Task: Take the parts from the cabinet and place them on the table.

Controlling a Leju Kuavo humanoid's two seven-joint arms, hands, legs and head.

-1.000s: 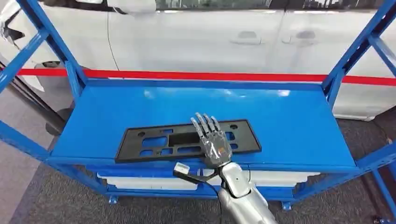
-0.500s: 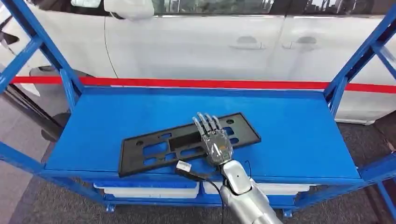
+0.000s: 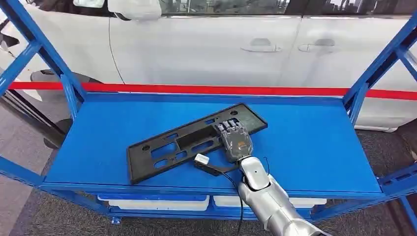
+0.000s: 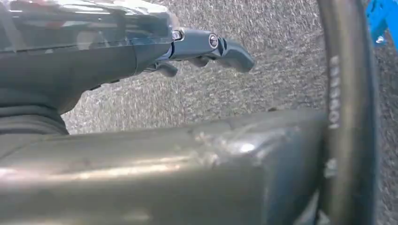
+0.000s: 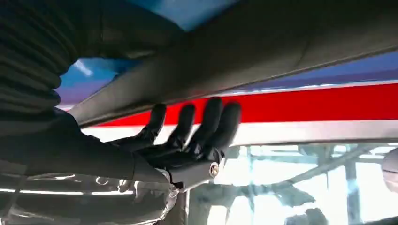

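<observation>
**Q:** Hand [image 3: 235, 141] placement looks odd, why there?

**Me:** I'm resting my right hand on the black plate [image 3: 192, 142] near centre frame, fingers [image 5: 206, 123] pressed together and curling down onto its surface, because it's lying too flat on the blue shelf [image 3: 314, 142] for me to pinch. Left hand [image 4: 206, 49] is hanging idle, fingers loosely curled.

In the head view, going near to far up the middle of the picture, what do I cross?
Right arm → right hand resting on the black plastic panel → bare blue shelf → red stripe → white car.
</observation>
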